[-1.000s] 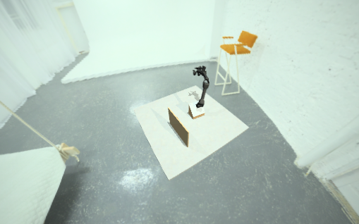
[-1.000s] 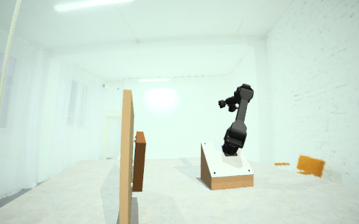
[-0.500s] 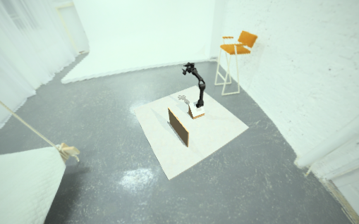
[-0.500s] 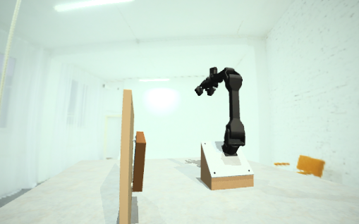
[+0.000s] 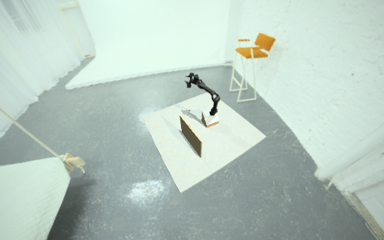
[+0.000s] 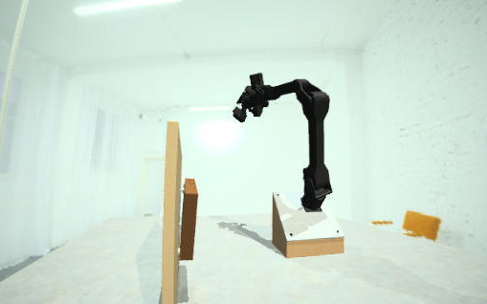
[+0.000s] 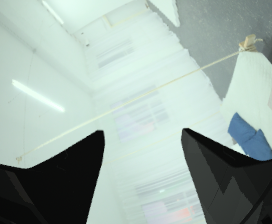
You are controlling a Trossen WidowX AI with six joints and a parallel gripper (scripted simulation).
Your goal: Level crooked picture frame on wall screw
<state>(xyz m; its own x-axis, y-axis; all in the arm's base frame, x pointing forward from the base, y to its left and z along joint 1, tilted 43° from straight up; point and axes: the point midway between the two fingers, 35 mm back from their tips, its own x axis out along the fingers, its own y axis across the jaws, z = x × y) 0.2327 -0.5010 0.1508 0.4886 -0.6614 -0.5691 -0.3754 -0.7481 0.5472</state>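
Observation:
The brown picture frame (image 6: 189, 225) hangs on the robot's side of the upright wall panel (image 6: 170, 215) (image 5: 191, 136). It shows nearly edge-on in the exterior view, so I cannot tell how crooked it is. A small grey bit of the screw (image 6: 182, 190) shows near its top; the notched strip is hidden. In the top view the panel hides the frame. My gripper (image 5: 186, 81) (image 6: 237, 107) (image 7: 143, 135) is open and empty, with its fingers well apart. It is raised higher than the panel's top, on the robot's side, apart from the frame.
The arm stands on a sloped white-topped base (image 5: 212, 120) (image 6: 308, 227) on the pale square board (image 5: 167, 151) (image 6: 241, 282). The panel's top edge stands between the arm and the far side. An orange chair (image 5: 252, 53) (image 6: 421, 225) is off the board.

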